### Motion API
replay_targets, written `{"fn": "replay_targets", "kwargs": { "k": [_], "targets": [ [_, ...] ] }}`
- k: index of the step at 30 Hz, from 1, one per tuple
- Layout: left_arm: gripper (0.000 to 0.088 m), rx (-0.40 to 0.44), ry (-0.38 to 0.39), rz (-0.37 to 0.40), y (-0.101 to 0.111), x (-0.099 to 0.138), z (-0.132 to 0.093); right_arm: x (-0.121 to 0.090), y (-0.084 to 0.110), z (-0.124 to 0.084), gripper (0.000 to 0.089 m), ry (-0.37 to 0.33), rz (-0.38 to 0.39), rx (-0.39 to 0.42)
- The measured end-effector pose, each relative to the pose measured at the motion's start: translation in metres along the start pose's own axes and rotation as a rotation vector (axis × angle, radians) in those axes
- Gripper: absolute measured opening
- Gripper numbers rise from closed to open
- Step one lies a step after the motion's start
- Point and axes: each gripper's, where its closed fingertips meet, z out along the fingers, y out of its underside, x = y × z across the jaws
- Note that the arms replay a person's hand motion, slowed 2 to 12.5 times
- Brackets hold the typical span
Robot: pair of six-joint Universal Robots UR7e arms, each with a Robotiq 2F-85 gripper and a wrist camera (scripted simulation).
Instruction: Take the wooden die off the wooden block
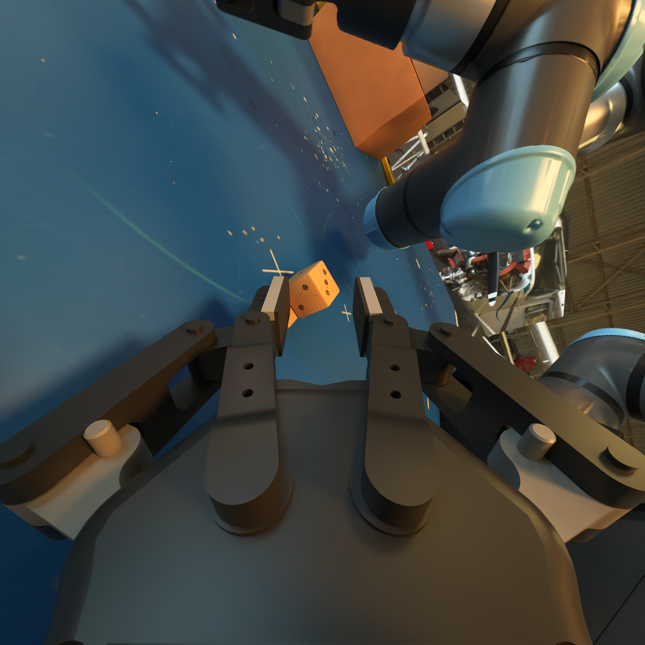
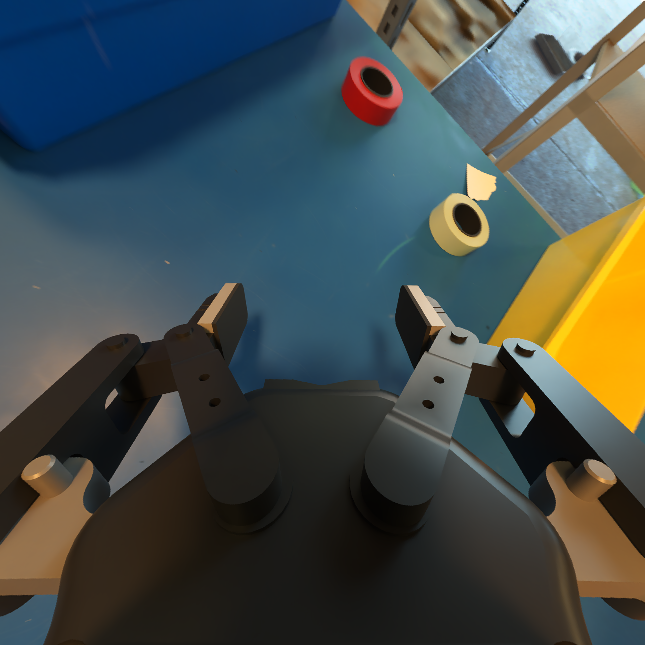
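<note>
The scuffed blue tabletop (image 1: 122, 174) fills most of both wrist views. Across the upper right of the left wrist view the other grey-and-silver robot arm (image 1: 516, 146) bends, its pale blue joint cap facing the camera. Under that arm lies a large orange-brown box, flat on the tabletop at its far edge. In the right wrist view a dark blue box (image 2: 139, 62) sits at the far left, and a yellow bin (image 2: 593, 314) stands at the right edge.

The left hand (image 1: 319, 296) points down and forward at the tabletop, its two fingers partly spread with a gap between them. The small light wooden die (image 1: 314, 289) with dark pips sits tilted beyond that gap, partly hidden behind the left finger (image 1: 277, 296) and apart from the right one; whether it rests on the tabletop cannot be told. It is at the wooden block, a bit of which shows just beneath it.

The right hand (image 2: 321, 307) hovers over bare tabletop, fingers spread wide and holding nothing. Beyond it lie a red tape roll (image 2: 359, 101) and a cream tape roll (image 2: 443, 234).
</note>
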Motion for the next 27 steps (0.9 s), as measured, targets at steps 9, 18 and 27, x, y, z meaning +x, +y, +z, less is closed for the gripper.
{"fn": "replay_targets", "kwargs": {
  "k": [9, 18, 27],
  "targets": [
    [0.0332, 0.001, -0.001, 0.006, 0.001, 0.001, -0.002, 0.025, 0.014, 0.006, 0.0432, 0.137, -0.089, -0.055],
    [0.0331, 0.011, 0.001, 0.005, -0.001, 0.001, -0.003, 0.039, 0.01, -0.009, 0.0209, 0.146, 0.002, -0.002],
    [0.0333, 0.006, 0.009, 0.001, 0.0, 0.002, -0.002, 0.024, 0.019, -0.018, 0.0328, 0.003, 0.063, -0.012]
  ]
}}
